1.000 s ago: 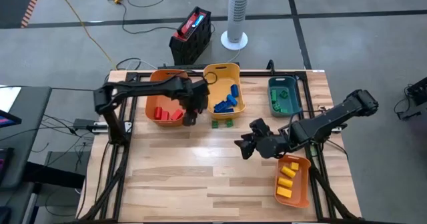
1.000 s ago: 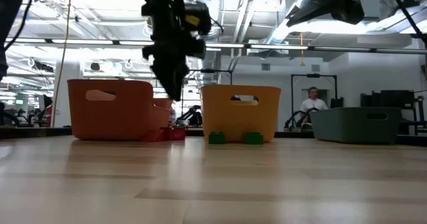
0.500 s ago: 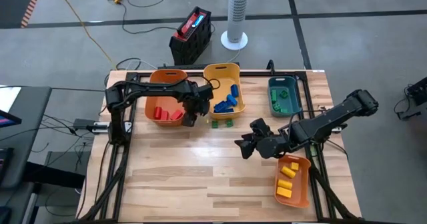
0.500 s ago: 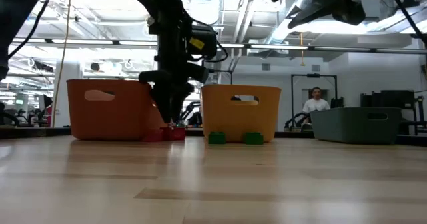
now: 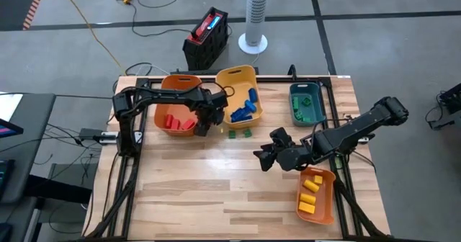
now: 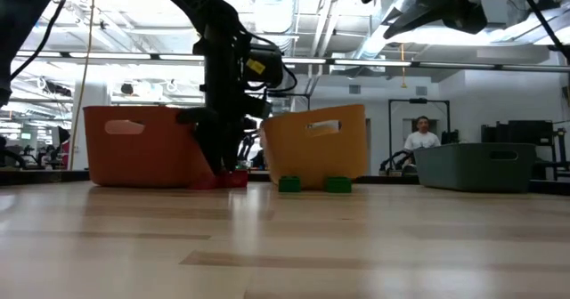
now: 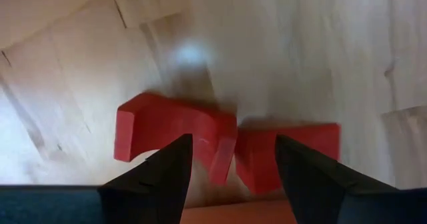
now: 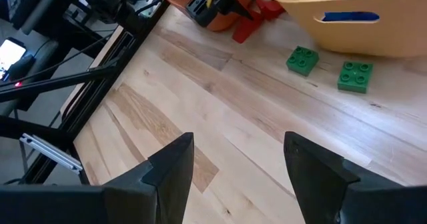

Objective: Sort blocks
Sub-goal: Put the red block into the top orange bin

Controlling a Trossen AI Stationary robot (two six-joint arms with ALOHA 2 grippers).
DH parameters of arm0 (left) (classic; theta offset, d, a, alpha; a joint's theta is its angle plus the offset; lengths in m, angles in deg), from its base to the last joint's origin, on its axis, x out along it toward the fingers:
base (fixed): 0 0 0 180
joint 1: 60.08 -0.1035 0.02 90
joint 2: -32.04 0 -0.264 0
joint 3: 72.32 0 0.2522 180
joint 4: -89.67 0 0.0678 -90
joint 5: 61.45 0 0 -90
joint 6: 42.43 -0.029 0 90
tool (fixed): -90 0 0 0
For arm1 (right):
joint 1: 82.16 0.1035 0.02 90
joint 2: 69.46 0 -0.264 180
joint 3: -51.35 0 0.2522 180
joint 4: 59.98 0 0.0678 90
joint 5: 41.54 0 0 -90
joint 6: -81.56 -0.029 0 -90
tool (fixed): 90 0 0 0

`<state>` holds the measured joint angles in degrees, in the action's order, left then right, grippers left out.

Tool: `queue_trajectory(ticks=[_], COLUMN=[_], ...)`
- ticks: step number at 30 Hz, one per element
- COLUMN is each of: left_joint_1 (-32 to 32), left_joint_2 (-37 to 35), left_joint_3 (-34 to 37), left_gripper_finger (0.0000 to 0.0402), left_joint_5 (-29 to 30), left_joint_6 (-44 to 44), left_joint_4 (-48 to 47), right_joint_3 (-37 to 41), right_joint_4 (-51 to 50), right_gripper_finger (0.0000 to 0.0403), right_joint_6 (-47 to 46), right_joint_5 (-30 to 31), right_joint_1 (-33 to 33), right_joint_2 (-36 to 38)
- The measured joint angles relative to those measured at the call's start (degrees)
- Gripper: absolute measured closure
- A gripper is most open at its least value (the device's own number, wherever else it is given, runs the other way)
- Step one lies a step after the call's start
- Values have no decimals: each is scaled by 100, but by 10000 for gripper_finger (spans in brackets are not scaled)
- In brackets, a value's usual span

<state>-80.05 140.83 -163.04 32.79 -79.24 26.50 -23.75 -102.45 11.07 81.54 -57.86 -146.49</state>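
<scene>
most blocks are already sorted: red blocks [image 5: 177, 122] lie in the orange bin [image 5: 167, 84], blue blocks [image 5: 243, 110] in the yellow bin [image 5: 238, 74], green ones in the teal bin [image 5: 306, 91], and yellow blocks [image 5: 311, 191] in the orange bin at my right [image 5: 325, 212]. four remain on the table [image 5: 216, 191]: two red blocks [image 7: 220, 144] touching each other, just beside the orange bin, and two green blocks [image 8: 327, 67] in front of the yellow bin. my left gripper [image 7: 230, 167] is down over the red pair, fingers spread, pinching nothing yet. my right gripper [image 5: 263, 158] waits mid-table, fingers spread and empty. next, i judge, the red pair goes into its bin.
</scene>
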Motion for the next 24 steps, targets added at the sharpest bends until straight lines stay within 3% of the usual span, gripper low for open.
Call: queue_trajectory(ticks=[13,24], left_joint_1=[25,34], left_joint_2=[-15,-33], left_joint_3=[20,20], left_gripper_finger=[237,239], left_joint_5=[183,337], left_joint_6=[198,-185], left_joint_4=[47,84], right_joint_3=[0,0], right_joint_4=[2,2], right_gripper_finger=[163,163], right_joint_6=[-2,-4], right_joint_5=[-2,-4], right_joint_1=[0,9], right_joint_2=[0,0])
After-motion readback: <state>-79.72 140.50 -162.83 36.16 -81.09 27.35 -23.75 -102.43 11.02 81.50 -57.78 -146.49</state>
